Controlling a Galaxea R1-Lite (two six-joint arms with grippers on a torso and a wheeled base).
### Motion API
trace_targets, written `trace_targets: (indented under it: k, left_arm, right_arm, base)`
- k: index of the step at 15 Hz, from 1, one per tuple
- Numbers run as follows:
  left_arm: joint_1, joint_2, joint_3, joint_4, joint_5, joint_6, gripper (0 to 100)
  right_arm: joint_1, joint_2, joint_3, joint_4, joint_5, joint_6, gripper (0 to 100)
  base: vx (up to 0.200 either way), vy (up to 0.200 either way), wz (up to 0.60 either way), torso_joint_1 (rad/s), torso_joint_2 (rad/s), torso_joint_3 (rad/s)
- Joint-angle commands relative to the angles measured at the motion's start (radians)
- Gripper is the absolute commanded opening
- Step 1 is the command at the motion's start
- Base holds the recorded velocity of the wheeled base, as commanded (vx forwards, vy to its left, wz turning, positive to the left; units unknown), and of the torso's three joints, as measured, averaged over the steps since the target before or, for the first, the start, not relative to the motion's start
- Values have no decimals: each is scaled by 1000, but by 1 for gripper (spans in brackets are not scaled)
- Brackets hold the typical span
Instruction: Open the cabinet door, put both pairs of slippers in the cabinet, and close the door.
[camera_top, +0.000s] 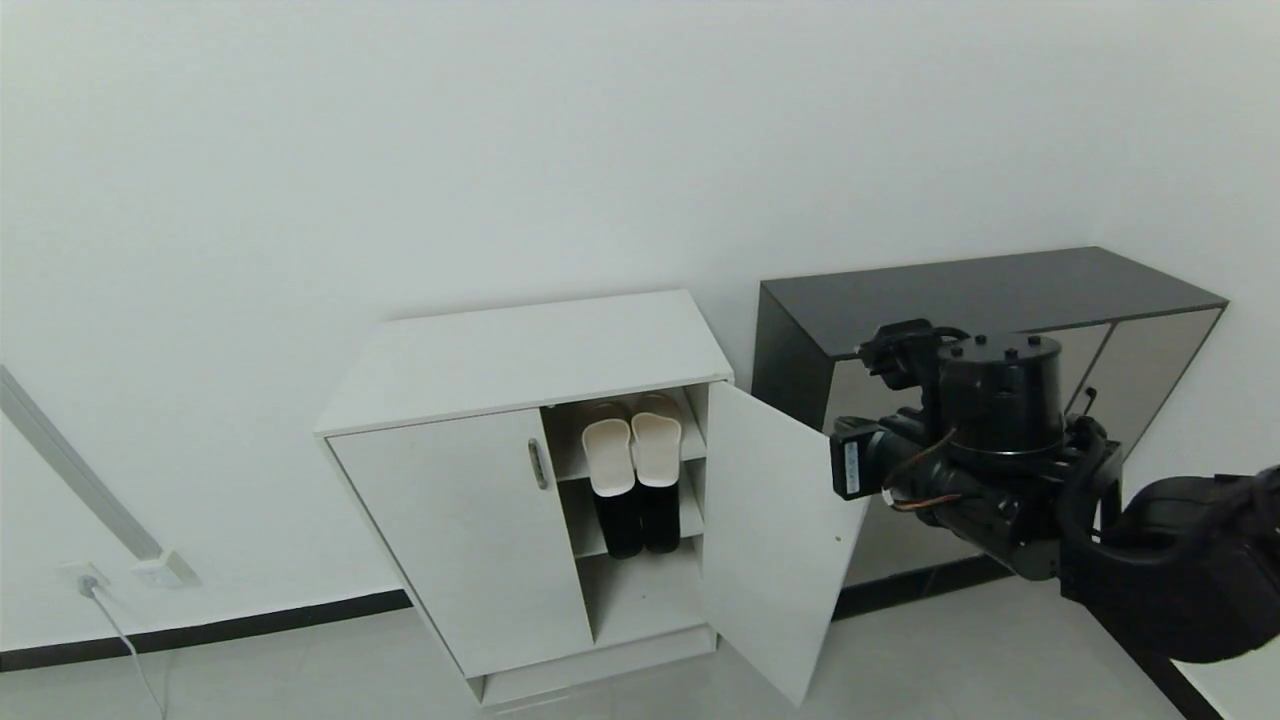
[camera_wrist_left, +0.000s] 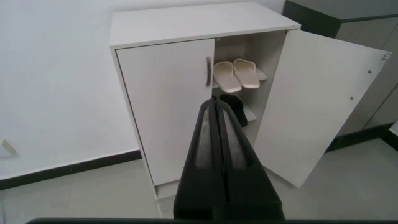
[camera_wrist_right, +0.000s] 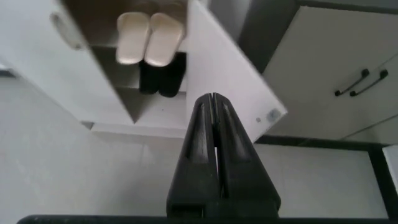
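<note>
White cabinet against the wall. Its left door is shut, with a slim metal handle at the inner edge. The right door is swung wide, its free edge out over the floor toward the dark sideboard.

Both pairs are inside, behind the open half. White slippers lie side by side on the top shelf, their near ends at its front edge. Black slippers sit on the shelf directly below.

Left gripper: fingers pressed flat together, nothing between them. It is held off in front of the cabinet, in line with the seam between the doors.

Right gripper: fingers likewise closed on nothing, above the floor and apart from the open door's outer edge.

Head view adds the right arm, standing between the open door and the sideboard, just beside the door's edge. It also shows a wall socket with a cable, well left of the cabinet.

Right wrist view adds two dark bar handles on the sideboard's grey fronts, and a small round fitting near the door's corner.

Writing: a white label on the right wrist housing, print too small to read.

A narrow wedge of floor lies between the door and the sideboard.
</note>
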Motion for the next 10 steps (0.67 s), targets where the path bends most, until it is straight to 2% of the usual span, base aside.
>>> trace_targets:
  k: [1,5,10]
  left_arm:
    - [0,1,0,0,0,0,0]
    - [0,1,0,0,0,0,0]
    - [0,1,0,0,0,0,0]
  right_arm:
    - [-99,114,-79,0,16,4,0]
    - [-173,193,-172,2,55,17,0]
    - [-219,304,-270,0,78,21,0]
  base:
    - [0,0,0,0,0,0]
    - [0,0,0,0,0,0]
    - [0,0,0,0,0,0]
